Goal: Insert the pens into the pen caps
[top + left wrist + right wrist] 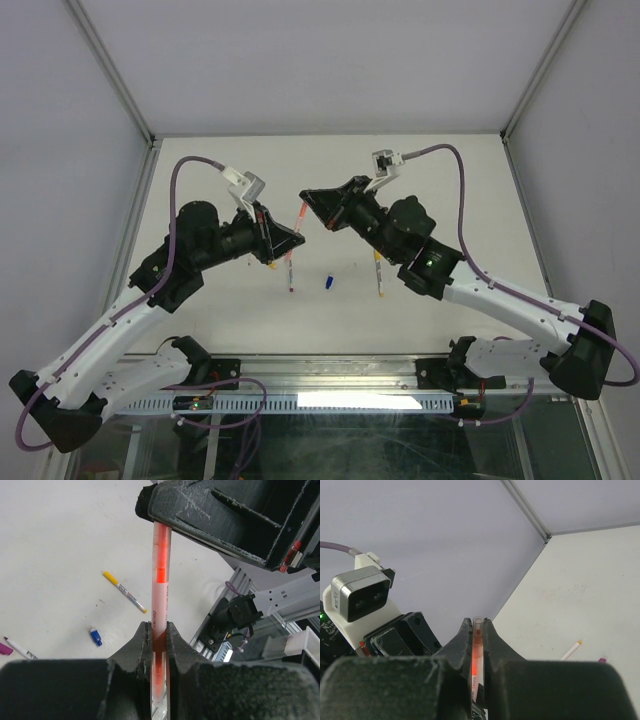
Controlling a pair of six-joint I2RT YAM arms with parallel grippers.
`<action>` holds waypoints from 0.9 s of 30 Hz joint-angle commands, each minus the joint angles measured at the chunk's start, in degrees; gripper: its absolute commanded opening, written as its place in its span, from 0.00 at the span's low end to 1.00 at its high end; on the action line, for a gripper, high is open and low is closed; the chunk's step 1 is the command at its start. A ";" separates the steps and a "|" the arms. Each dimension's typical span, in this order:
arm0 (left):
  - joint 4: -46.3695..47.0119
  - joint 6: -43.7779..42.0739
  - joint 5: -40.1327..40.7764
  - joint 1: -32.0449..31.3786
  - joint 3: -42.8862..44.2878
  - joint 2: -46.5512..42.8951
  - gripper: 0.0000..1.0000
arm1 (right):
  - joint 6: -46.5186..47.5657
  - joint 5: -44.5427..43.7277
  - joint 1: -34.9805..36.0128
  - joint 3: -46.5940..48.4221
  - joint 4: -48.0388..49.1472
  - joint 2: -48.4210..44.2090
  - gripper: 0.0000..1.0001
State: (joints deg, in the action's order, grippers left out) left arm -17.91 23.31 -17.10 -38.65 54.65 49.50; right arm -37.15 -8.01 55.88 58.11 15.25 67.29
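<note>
Desk (200, 310), white and walled by pale panels (60, 150), fills the top view. The 2 arms reach in from the near edge and meet above its middle. The left gripper (296, 238) sits at 7 o'clock of the meeting point and the right gripper (306, 198) at 1 o'clock.

Between them runs 1 red-orange pen (300, 214), held up off the desk by both. In the left wrist view the left gripper (158, 630) is closed tight on the pen's white barrel. The pen (161, 580) rises from it toward 12 o'clock and disappears into the black right gripper. In the right wrist view the right gripper (476, 630) is likewise clamped fully onto the translucent red end (476, 652) of the same pen. Whether that end is a cap cannot be told.

Several smaller things lie flat on the desk, touched by neither gripper. A yellow-tipped pen (378, 275) lies at 5 o'clock of the meeting point and a purple-ended pen (290, 272) at 6 o'clock. The blue cap (328, 282) lies between these 2 pens, apart from both.
</note>
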 commanded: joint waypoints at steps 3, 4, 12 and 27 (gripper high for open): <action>19.36 -2.06 6.42 0.77 11.10 0.99 0.00 | 0.07 6.59 10.36 -8.19 -13.66 3.39 0.00; 19.17 -2.34 6.60 0.82 11.80 1.32 0.00 | -0.28 6.26 10.93 -8.94 -13.56 3.27 0.00; 17.67 -4.07 4.73 0.80 12.25 1.81 0.00 | 3.78 3.12 8.89 -4.74 -16.56 -0.06 0.00; 11.60 -5.63 2.78 0.80 4.54 -0.93 0.00 | 10.76 3.89 -1.70 19.86 -15.06 2.00 0.35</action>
State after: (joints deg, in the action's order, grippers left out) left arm -11.51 18.41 -14.92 -38.13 59.68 50.50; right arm -29.12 -6.02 55.51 73.60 -0.05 69.28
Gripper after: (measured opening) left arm 0.080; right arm 0.342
